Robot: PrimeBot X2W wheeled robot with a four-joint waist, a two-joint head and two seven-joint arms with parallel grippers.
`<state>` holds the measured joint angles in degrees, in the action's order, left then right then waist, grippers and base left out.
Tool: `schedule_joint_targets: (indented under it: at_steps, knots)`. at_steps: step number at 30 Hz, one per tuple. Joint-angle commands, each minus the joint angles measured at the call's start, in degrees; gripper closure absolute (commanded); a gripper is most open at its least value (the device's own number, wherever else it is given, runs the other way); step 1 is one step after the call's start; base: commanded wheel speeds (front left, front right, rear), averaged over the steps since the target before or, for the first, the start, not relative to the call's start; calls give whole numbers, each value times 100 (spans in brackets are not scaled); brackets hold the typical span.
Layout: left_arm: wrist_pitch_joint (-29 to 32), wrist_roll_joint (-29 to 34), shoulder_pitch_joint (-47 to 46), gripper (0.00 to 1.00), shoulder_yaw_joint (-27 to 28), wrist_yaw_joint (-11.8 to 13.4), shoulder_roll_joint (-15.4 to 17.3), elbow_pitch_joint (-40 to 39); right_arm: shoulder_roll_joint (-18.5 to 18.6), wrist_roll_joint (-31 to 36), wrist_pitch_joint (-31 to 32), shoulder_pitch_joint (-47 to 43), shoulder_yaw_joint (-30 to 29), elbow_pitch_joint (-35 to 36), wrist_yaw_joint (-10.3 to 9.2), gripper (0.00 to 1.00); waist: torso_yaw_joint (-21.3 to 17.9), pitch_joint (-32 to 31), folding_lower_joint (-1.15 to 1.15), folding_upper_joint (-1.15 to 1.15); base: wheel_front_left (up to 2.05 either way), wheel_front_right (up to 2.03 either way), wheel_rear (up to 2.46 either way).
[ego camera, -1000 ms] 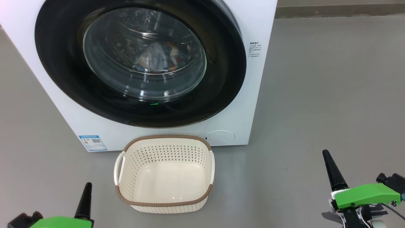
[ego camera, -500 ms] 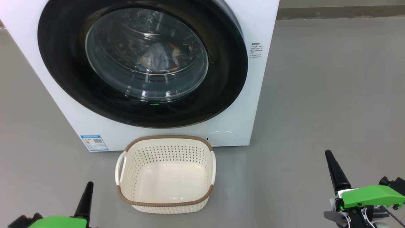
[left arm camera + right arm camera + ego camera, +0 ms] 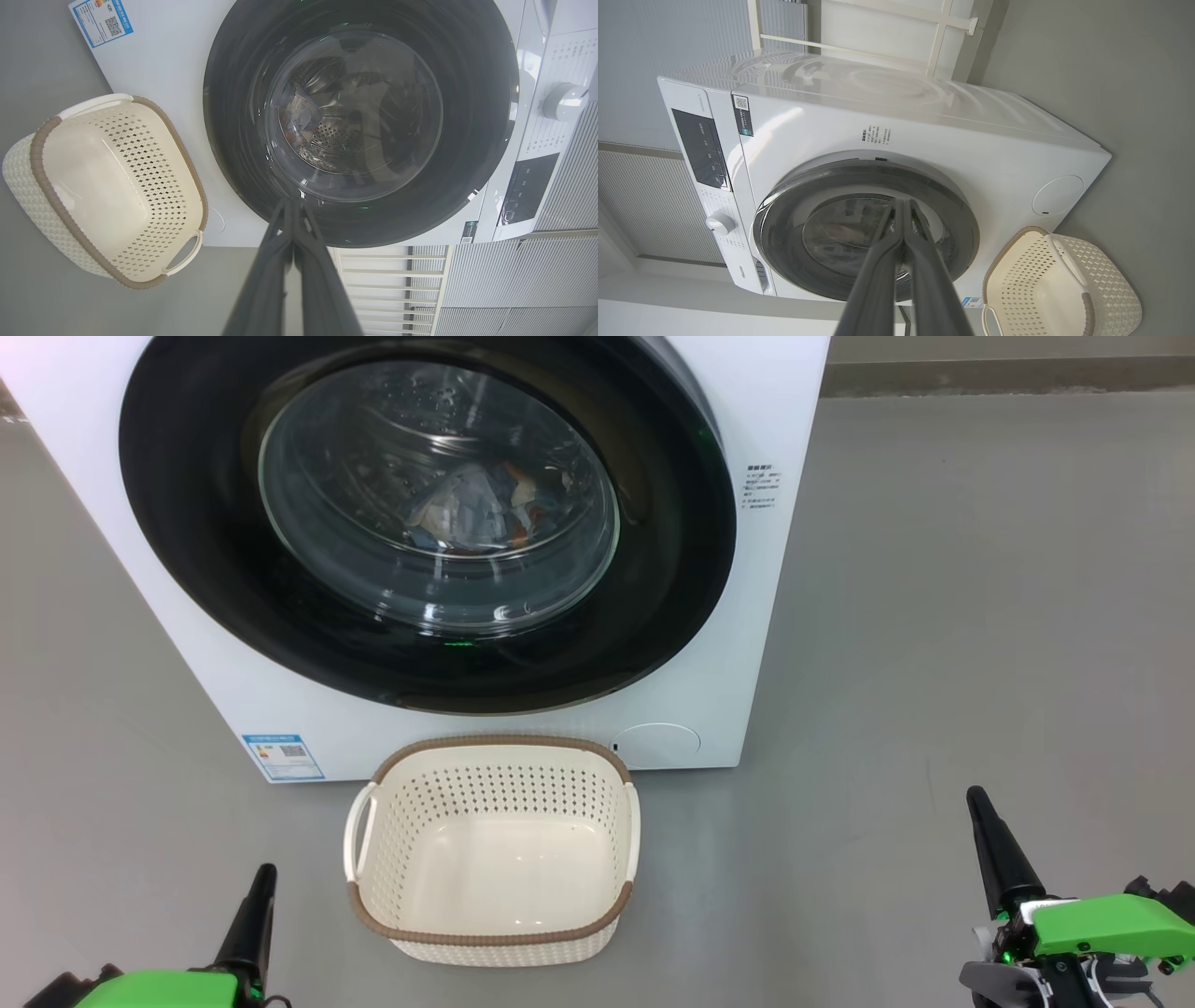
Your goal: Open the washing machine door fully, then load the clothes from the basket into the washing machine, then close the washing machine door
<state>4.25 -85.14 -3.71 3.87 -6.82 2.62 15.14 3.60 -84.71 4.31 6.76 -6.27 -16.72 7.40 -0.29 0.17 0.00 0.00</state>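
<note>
Across the upper left of the head view stands the washing machine (image 3: 784, 616), a white front-loader. Its blue label (image 3: 283, 757) sits at the lower left corner of the front. The washing machine door (image 3: 672, 569), a wide glossy black ring around a bulging clear glass bowl, lies shut against the front. Through the glass the clothes (image 3: 471, 509) show as a crumpled pale-blue bundle with orange-brown and cream patches, lying in the steel drum (image 3: 329, 140). A round white cap (image 3: 656, 745) marks the lower right corner.

The basket (image 3: 495, 936), cream plastic with perforated walls, a brown woven-look rim and two side handles, stands upright just before the machine, below the door, its smooth bottom fully in sight.

Surface: plain matt grey floor (image 3: 980, 616).

Room: the wrist views show a dark control panel (image 3: 528, 186) and a white knob (image 3: 563, 100) on the machine's upper front, with a ribbed grey wall (image 3: 514, 289) and a white frame (image 3: 387, 275) near it.

Margins: the left gripper (image 3: 265, 873), at lower left, has its two dark fingers pressed together, holding nothing. It is near the basket's left handle but apart from it. Open floor stretches right of the machine to the right gripper (image 3: 977, 795), at lower right. It is likewise clenched and holding nothing, well apart from basket and machine.
</note>
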Motion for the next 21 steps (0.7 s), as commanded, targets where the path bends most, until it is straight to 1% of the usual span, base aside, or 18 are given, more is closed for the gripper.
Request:
schedule_joint_targets:
  at_steps: [1,12,21]
  knots:
    - [70,-192,-263,100,199,-44,57,-99,-9,-216,61,29,71,189,10,100,5,-3,0,0,0,0,0]
    - [231,-694,-294,100,276,-60,26,-77,-70,-739,222,-11,-34,230,9,100,29,-17,0,0,0,0,0]
    - [231,-694,-294,100,276,-61,26,-77,-70,-739,222,-11,-34,230,9,100,29,-17,0,0,0,0,0]
